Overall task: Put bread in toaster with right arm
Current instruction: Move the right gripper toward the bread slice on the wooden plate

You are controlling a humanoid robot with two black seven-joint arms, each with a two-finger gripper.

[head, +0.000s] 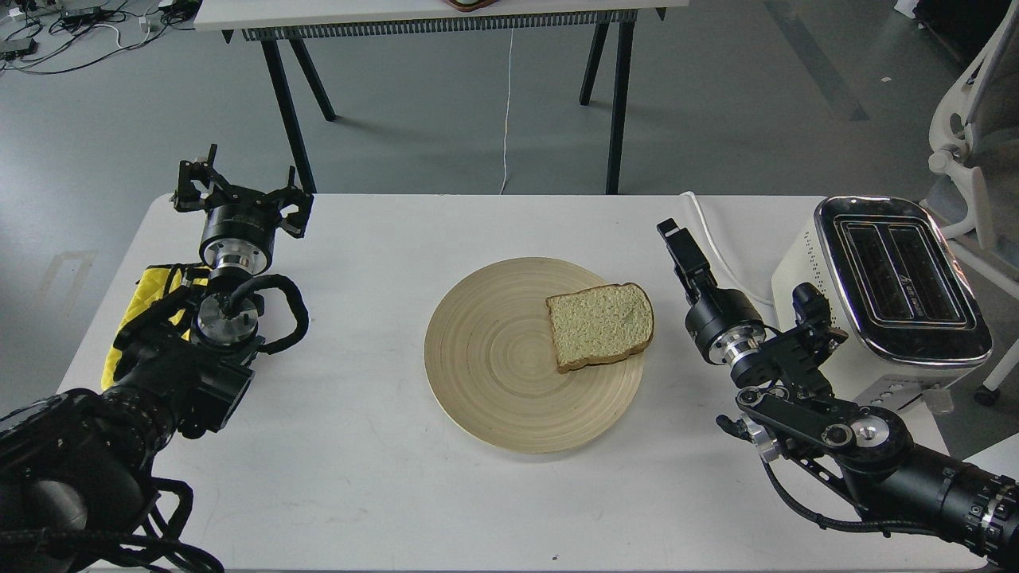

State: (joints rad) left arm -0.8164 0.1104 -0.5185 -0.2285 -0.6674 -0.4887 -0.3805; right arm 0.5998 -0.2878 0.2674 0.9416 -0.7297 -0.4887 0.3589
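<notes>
The bread (601, 325), a pale tan slice with a brown crust, lies flat on the right side of a round wooden plate (493, 374) in the middle of the white table. The cream-white toaster (892, 286), with a chrome top and two dark empty slots, stands at the table's right edge. My right gripper (673, 233) hovers just right of the bread, between it and the toaster, touching neither. It is seen edge-on, so its fingers cannot be told apart. My left gripper (239, 187) is open and empty at the far left.
A yellow cloth (151, 294) lies under my left arm. The toaster's white cable (716, 239) runs across the table behind my right gripper. A black-legged table (430, 16) stands beyond, and a white chair (979, 119) at the right.
</notes>
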